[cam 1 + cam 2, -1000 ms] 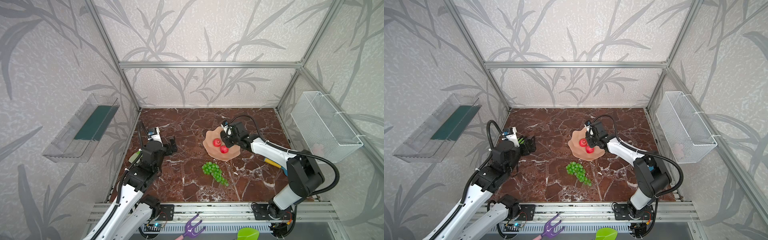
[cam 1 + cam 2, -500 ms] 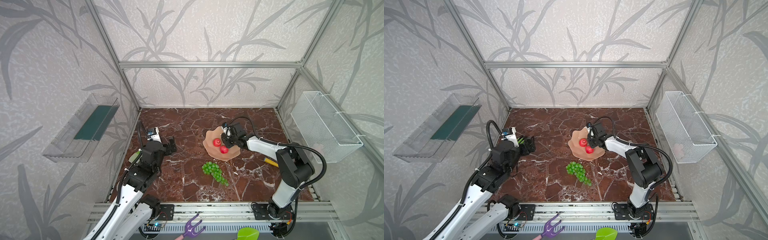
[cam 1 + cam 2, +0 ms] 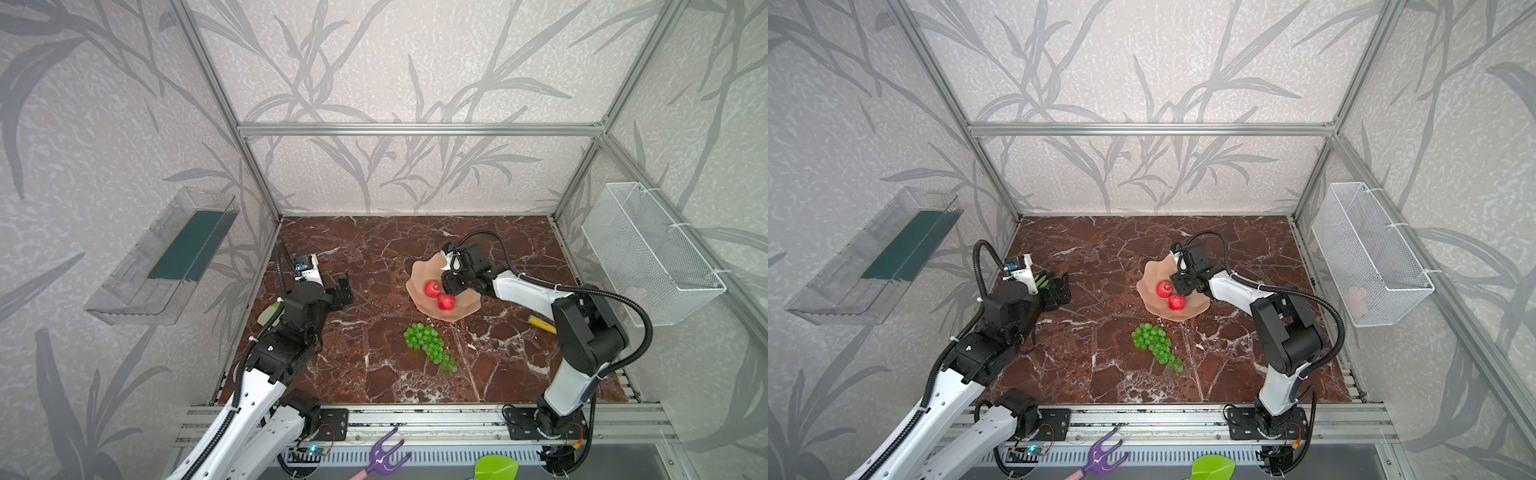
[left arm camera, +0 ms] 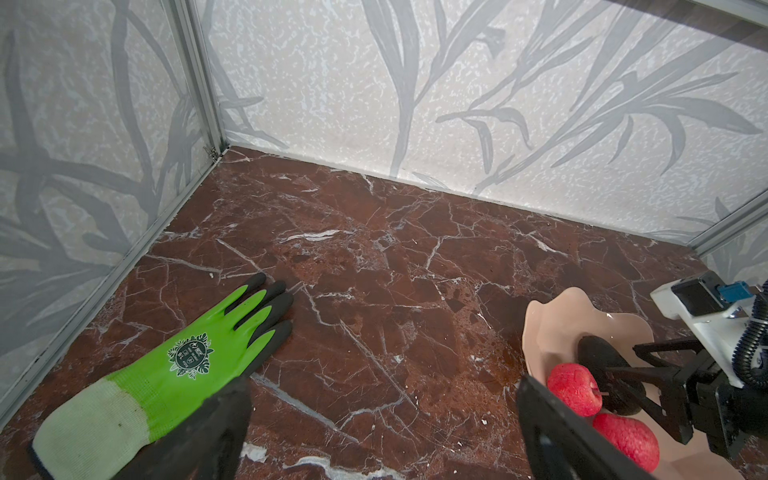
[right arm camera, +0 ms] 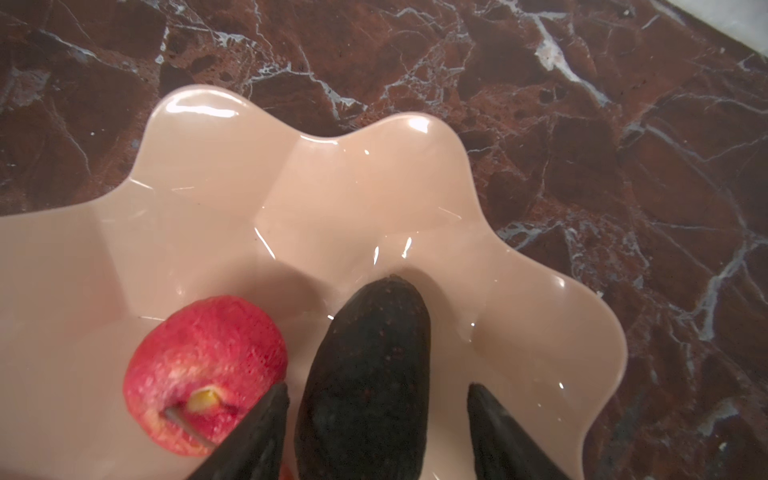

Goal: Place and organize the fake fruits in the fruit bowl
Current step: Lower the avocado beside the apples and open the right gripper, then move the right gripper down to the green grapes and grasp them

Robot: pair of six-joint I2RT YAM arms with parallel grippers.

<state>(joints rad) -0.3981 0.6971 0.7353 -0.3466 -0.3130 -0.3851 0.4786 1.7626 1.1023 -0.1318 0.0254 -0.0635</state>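
Right of centre on the marble floor [image 3: 374, 249], in both top views: pink bowl [image 3: 422, 270] with a wavy rim, standing flat. Two red fruits lie inside it, touching one another: the upper apple [image 3: 432, 288] toward the bowl's left edge, the lower apple [image 3: 446, 302] nearer its bottom rim.

Over the bowl from the right of the frame reaches the right gripper [image 5: 378, 388]; from above, its wrist covers the bowl's upper right part.

Wrist view: the avocado [image 5: 370, 365] lies in the bowl, narrow end pointing away from the gripper, just beside one apple. The jaws stand one on each side of the avocado, parted wider than the fruit. A clear strip of bowl shows between the avocado and one finger. The other finger sits close to it; contact there is not clear. Nothing is gripped.

Below the bowl in the frame, the grapes [image 3: 428, 345] lie on the floor, near the bowl but apart from it, the bunch tapering toward lower right.

At the left of the top views hangs the left gripper [image 4: 382, 386], well apart from the bowl, jaws spread wide and holding nothing. A green glove [image 4: 187, 361] lies flat on the floor beside it, near the left wall.
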